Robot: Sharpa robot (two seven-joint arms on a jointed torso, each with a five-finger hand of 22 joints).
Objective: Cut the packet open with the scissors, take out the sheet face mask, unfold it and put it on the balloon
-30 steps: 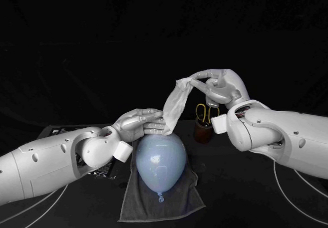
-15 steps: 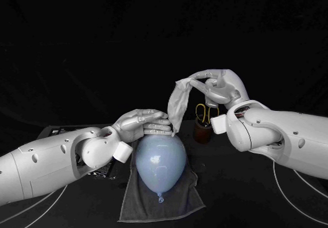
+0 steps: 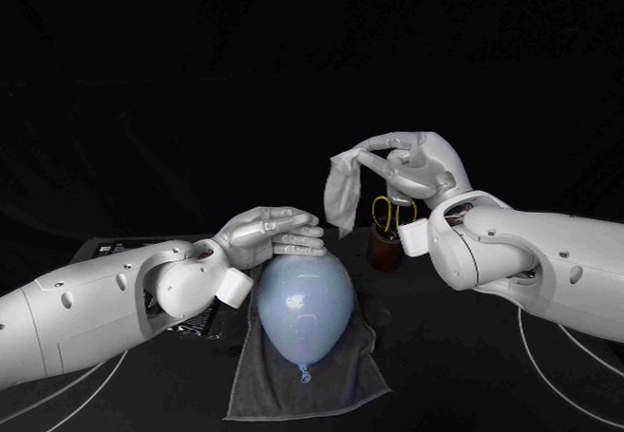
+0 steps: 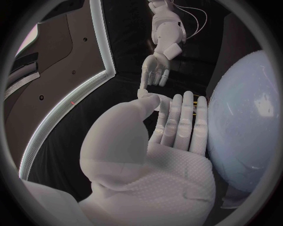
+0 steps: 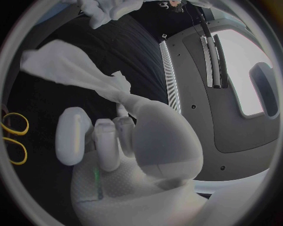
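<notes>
A pale blue balloon [image 3: 305, 303] lies on a dark grey towel [image 3: 272, 386], knot toward me. My left hand [image 3: 273, 234] rests with its fingers on the balloon's far end; the left wrist view shows those fingers [image 4: 179, 123] flat beside the balloon [image 4: 245, 132]. Raised above and behind the balloon, my right hand [image 3: 416, 167] pinches the top of the white sheet mask [image 3: 341, 193], which hangs down folded and free of the left hand. The mask [image 5: 77, 70] streams from the right fingers [image 5: 106, 136]. Yellow-handled scissors [image 3: 390, 211] stand in a dark cup.
The dark cup [image 3: 387, 250] holding the scissors stands just behind the balloon, under my right wrist. A dark flat thing with white print [image 3: 126, 250] lies at the left behind my left forearm. The towel's front edge hangs near the table's front.
My right hand has lifted the mask; its lower end has risen off the left hand's fingers and now hangs free. The left hand and balloon stay still.
</notes>
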